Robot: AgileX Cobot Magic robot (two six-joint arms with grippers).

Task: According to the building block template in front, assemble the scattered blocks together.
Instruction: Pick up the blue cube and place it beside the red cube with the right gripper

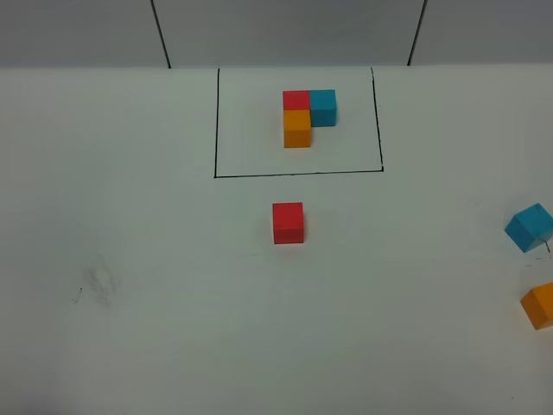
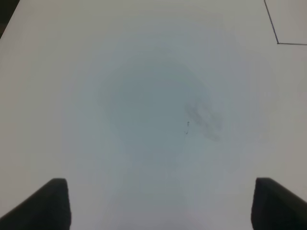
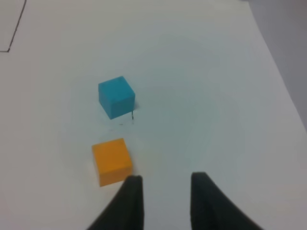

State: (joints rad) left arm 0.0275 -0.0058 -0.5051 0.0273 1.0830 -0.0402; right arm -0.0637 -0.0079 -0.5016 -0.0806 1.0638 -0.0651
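Observation:
The building block template (image 1: 304, 112) is a joined L of red, blue and orange cubes inside a thin black drawn rectangle at the back centre. Of the scattered blocks, the red cube (image 1: 288, 222) sits alone just in front of the frame. The light blue cube (image 1: 529, 226) and the orange cube (image 1: 540, 304) lie at the right edge, apart from each other. In the right wrist view the blue cube (image 3: 116, 96) lies beyond the orange cube (image 3: 112, 160). My right gripper (image 3: 165, 184) is narrowly open and empty, beside the orange cube. My left gripper (image 2: 158, 201) is wide open over bare table.
The white table (image 1: 130, 216) has a faint smudge (image 1: 97, 284) at the left, also in the left wrist view (image 2: 204, 117). A corner of the black frame line shows in the left wrist view (image 2: 277, 42). The table's edge (image 3: 276, 52) runs near the right blocks.

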